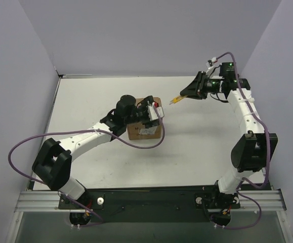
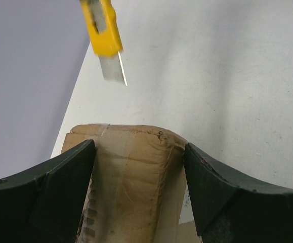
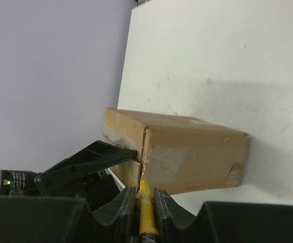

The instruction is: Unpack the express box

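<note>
From above, the express box (image 1: 135, 132) stands on the white table (image 1: 202, 136) a little left of centre, with the left gripper (image 1: 149, 110) down on top of it. The right gripper (image 1: 189, 91) hangs well apart to the right and farther back, closed on a yellow utility knife (image 1: 177, 99) whose tip points toward the box without reaching it. From the left wrist, the two dark fingers (image 2: 65, 185) are spread wide and straddle one flap's side of the box (image 2: 131, 167), with one finger at the slit seam. By the look of it this is a mere straddle rather than a bracing grip. The slit top seam runs away from the camera, and the knife (image 2: 103, 30) hovers beyond it with its bare blade (image 2: 113, 68) out, clear of the cardboard. From the right wrist, the knife (image 3: 145, 207) is pinched between the fingers (image 3: 121, 207) and aimed at the box (image 3: 197, 152). The flaps there part at a dark, slit seam with cut tape on either side, with one finger of the left gripper lying against the carton. My reading is that the cutting is done: the seam shows as an open slit. The flaps are shut, so nothing inside can be seen — the tape is slit, but opening the flaps and taking out whatever is inside are left to do.
</note>
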`<state>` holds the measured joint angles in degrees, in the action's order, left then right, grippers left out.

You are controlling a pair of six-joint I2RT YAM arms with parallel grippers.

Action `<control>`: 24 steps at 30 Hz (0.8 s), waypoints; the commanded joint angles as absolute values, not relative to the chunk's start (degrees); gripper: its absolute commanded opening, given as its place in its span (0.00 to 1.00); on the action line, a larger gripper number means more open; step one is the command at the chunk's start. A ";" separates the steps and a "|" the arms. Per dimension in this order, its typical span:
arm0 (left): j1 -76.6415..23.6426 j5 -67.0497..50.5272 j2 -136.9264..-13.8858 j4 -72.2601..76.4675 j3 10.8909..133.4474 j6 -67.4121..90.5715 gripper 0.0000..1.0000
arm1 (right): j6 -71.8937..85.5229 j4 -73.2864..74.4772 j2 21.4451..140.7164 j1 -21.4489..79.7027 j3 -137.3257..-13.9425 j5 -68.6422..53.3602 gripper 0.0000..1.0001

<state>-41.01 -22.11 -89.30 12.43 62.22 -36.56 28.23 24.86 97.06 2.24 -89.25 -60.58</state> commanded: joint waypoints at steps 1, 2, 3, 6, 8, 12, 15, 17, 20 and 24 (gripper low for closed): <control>-39.99 -26.62 -85.17 8.79 64.07 -32.61 0.80 | 18.91 32.95 97.20 -1.30 -99.03 -57.58 0.00; -39.99 -26.98 -84.30 8.53 64.86 -32.09 0.80 | 17.85 34.44 97.29 -1.84 -99.66 -56.44 0.00; -39.99 -27.33 -84.03 8.53 66.78 -30.08 0.80 | 16.36 35.58 97.29 -2.28 -100.28 -55.21 0.00; -39.99 -27.07 -82.62 8.00 71.78 -25.60 0.80 | 6.27 38.84 95.37 -1.50 -99.06 -51.77 0.00; -39.82 -26.63 -81.92 7.04 74.52 -23.13 0.81 | 0.56 39.29 92.03 0.00 -93.99 -49.58 0.00; -35.71 -25.49 -81.47 2.92 78.66 -18.29 0.79 | -8.86 39.20 86.14 6.93 -85.18 -43.61 0.00; -29.99 -23.82 -82.70 2.29 79.89 -13.39 0.68 | -13.08 39.11 82.45 12.99 -81.93 -40.09 0.00; -24.19 -23.64 -85.33 1.41 81.64 -12.04 0.60 | -15.11 39.11 80.25 17.20 -80.69 -38.42 0.00; -18.73 -26.78 -90.43 0.09 84.45 -12.92 0.45 | -18.54 38.94 79.45 20.99 -79.10 -34.73 0.00; -15.82 -32.77 -96.93 -2.20 88.32 -12.57 0.30 | -19.51 37.88 82.95 24.69 -80.06 -29.54 0.00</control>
<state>-17.06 -26.26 -91.37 2.22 84.29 -14.57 -14.85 38.57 80.73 22.94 -79.57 -36.01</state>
